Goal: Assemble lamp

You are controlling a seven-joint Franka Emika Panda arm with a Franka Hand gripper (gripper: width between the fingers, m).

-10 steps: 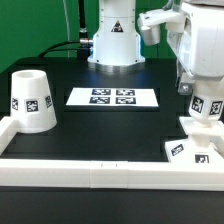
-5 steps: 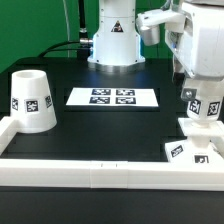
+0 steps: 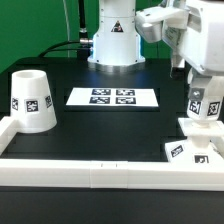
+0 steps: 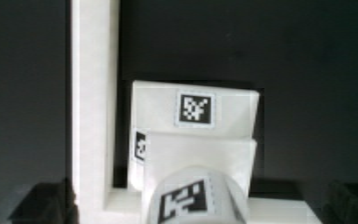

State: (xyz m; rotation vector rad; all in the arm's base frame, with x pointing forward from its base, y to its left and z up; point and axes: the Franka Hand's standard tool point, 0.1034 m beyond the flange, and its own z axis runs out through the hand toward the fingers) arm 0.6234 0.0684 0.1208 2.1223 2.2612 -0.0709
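The white lamp base (image 3: 186, 151) sits at the exterior view's lower right, against the rail. My gripper (image 3: 199, 108) hangs straight over it, open around the tagged bulb (image 3: 197, 99), whose lower end (image 3: 200, 126) reaches down to the base. In the wrist view the bulb (image 4: 190, 196) fills the space between my jaws (image 4: 194, 216), just in front of the square base (image 4: 194, 105). The bulb rests in the base. The cone shade (image 3: 30, 100) stands upright at the exterior view's left.
The marker board (image 3: 113, 97) lies flat mid-table. A long white rail (image 3: 100, 171) runs along the front edge, turns up beside the shade, and also shows in the wrist view (image 4: 94, 90) beside the base. The robot's pedestal (image 3: 113, 45) stands behind.
My gripper has opened around the bulb over the base. The base, the shade and the marker board have not moved.
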